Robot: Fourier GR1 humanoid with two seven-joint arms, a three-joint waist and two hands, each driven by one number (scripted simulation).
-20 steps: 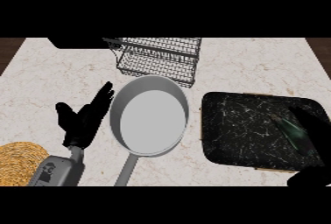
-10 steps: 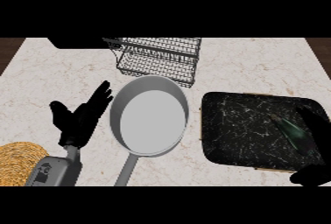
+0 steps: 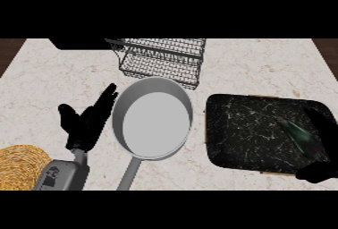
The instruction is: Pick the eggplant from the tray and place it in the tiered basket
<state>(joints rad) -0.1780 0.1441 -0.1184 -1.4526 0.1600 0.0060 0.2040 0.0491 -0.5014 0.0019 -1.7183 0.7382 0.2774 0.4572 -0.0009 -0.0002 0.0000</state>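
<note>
meanwhile right hand (image 3: 322, 134) around eggplant (image 3: 298, 135) on tray (image 3: 244, 129)

A black left hand (image 3: 84, 126) was seen on a grey forearm (image 3: 65, 175) bearing dark markings; the right hand (image 3: 321, 147) was black too.

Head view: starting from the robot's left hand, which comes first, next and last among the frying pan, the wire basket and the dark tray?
From the left hand:
1. Frying pan, right beside its fingers, mid-counter.
2. Wire basket, farther back, toward the counter's far edge.
3. Dark tray, beyond the pan, on the right side.
</note>
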